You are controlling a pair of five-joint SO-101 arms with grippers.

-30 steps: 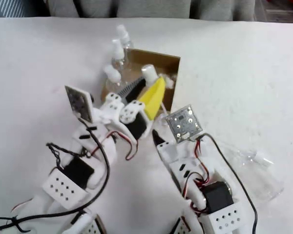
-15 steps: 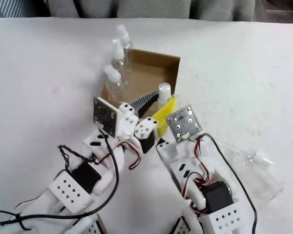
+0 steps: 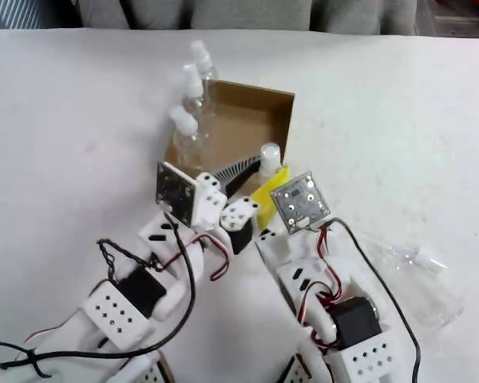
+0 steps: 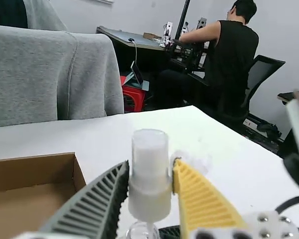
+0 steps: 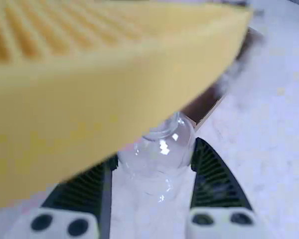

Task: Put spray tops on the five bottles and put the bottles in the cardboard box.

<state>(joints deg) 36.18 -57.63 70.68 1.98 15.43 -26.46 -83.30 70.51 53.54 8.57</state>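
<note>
Sprayer in left gripper over bottle

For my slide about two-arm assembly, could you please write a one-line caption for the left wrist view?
Left gripper holds a white spray top by the open cardboard box.

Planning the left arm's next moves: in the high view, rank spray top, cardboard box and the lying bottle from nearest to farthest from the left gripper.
1. spray top, held in the left gripper.
2. cardboard box, just beyond it.
3. lying bottle, off to the right.
</note>
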